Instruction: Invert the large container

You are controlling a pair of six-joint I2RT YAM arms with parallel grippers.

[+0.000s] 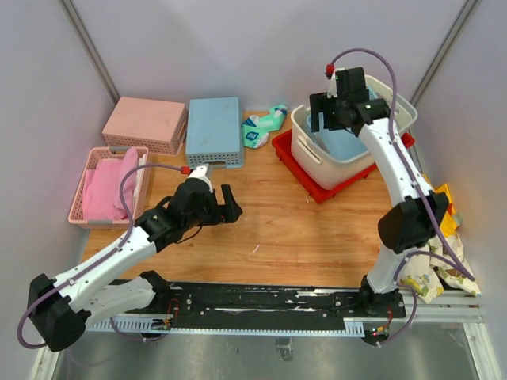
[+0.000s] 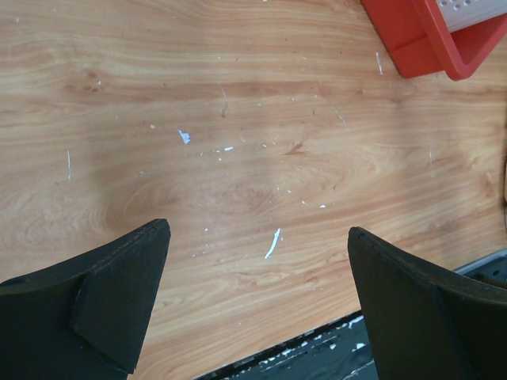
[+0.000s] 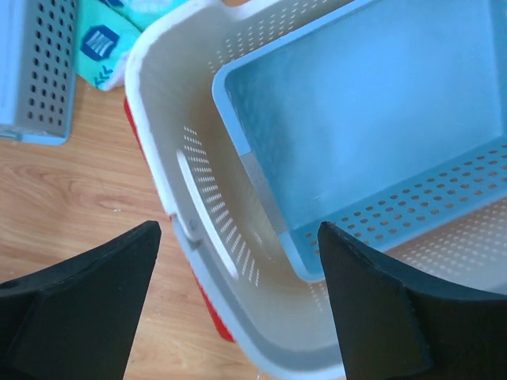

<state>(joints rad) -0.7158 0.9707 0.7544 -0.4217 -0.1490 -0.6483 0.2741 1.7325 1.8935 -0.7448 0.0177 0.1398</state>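
Right gripper (image 3: pixel 238 231) jaws wide, empty, hovering above handle end of large container (image 1: pixel 315 155). Container: cream plastic, perforated walls, slot handle, rounded corners, open side up on red tray (image 1: pixel 315 188). Light-blue perforated basket (image 3: pixel 356 119) sits inside. Arm hides container's far rim in top view. Left gripper (image 1: pixel 225 207) wide, empty, over wooden table (image 2: pixel 238 119), well apart from container.

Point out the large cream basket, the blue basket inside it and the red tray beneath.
large cream basket (image 1: pixel 310 152), top view, its perforated outer wall.
blue basket (image 3: pixel 372 103), right wrist view, its smooth flat face.
red tray (image 1: pixel 317 190), top view, its near corner.
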